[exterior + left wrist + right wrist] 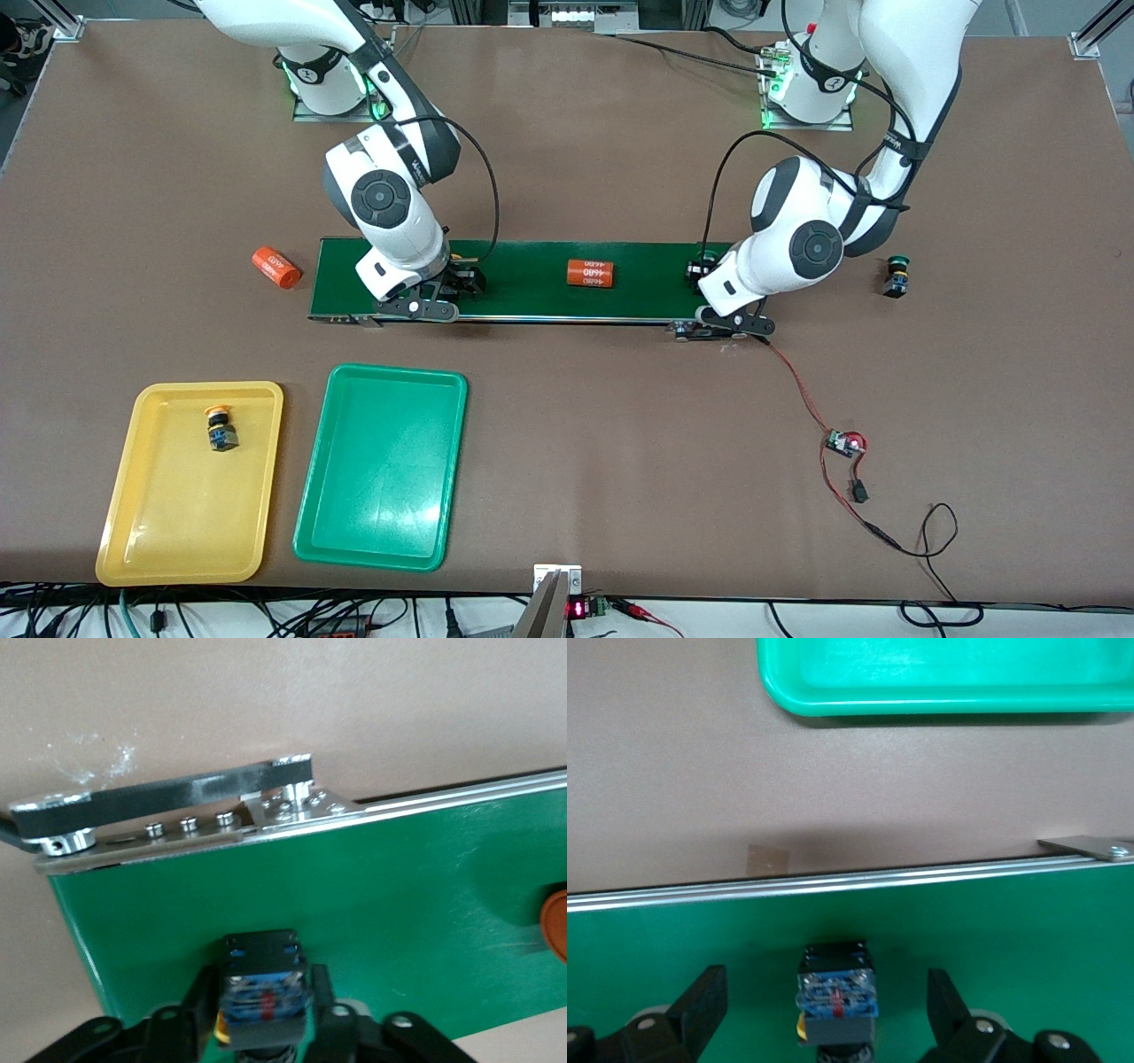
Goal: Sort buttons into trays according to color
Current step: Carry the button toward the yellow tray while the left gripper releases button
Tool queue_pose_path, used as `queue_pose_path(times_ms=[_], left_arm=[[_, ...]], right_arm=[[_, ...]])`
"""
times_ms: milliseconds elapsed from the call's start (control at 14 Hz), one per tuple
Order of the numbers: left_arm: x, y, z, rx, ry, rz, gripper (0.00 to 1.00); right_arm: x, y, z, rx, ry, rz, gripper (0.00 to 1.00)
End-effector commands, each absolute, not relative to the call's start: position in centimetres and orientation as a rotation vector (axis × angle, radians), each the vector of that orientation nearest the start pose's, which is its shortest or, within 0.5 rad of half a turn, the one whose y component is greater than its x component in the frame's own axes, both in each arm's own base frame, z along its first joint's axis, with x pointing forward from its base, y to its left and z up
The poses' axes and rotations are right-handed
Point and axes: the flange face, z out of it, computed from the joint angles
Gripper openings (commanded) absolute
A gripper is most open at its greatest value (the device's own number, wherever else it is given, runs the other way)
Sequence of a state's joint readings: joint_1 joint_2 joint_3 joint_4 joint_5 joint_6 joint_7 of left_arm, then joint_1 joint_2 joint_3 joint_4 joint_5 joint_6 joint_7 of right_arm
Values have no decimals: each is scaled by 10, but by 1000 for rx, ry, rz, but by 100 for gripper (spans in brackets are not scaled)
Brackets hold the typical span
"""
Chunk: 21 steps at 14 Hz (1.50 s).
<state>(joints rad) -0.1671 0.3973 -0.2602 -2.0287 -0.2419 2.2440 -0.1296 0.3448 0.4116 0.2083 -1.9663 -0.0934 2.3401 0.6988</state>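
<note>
On the dark green belt [523, 279], near the right arm's end, stands a button [835, 988]. My right gripper [833, 997] is down around it, open wide, its fingers well clear on both sides. At the belt's other end a second button [261, 979] stands upright. My left gripper [261, 992] straddles it, open only slightly, fingers close beside its body. Both caps are hidden in the wrist views. A yellow-capped button [221, 430] stands in the yellow tray [124, 532]. The green tray [381, 496] holds nothing. A green-capped button [897, 275] stands on the table off the belt's end.
An orange cylinder [590, 273] lies mid-belt between the two grippers, and another [276, 267] lies on the table off the belt's right-arm end. A small circuit board [842, 441] with red and black wires trails from the belt toward the front camera.
</note>
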Motion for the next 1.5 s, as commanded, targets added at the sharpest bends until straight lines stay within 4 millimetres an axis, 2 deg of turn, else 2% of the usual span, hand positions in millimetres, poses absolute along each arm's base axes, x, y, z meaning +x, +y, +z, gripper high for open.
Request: queue_pose_path(times_ms=[0,142,285,427,499,570,712,855,997,1140,1211,1353,1425], left_arm=[[535,-242,286,-3361,184,332,100],[539,-232,315,-3354,181,356,100],[550,-208,339,-3328,150,460,100],[558,-166,353,-3300,60,471,100],[562,-139,353,-3266,17,476,100],[565,-112,350,-3216,-11,483,100],[568,-71,341,-3103,98,462,100],[572,-34,331,-2970,272,466,100],[569,5,297,-2886,337,557,100],[558,32,265,-2876,327,612,100],[551,44,251,-2883,334,590,100],[533,70,223,-2905,412,505,100],[524,71,212,-2913,423,489,100]], right_arm=[[520,316,250,-3137,141,33,89],[521,313,247,-3143,108,38,70],[523,305,242,-3151,87,49,47],[524,298,237,-3160,97,65,27],[524,296,237,-3163,90,71,20],[529,289,239,-3166,88,63,18],[542,277,263,-3168,47,19,17],[566,258,304,-3185,23,19,15],[594,236,346,-3187,-13,-14,15],[621,210,374,-3173,-57,-76,15],[632,196,382,-3166,-101,-103,15],[657,162,381,-3166,-174,-127,15],[668,144,374,-3167,-223,-129,15]])
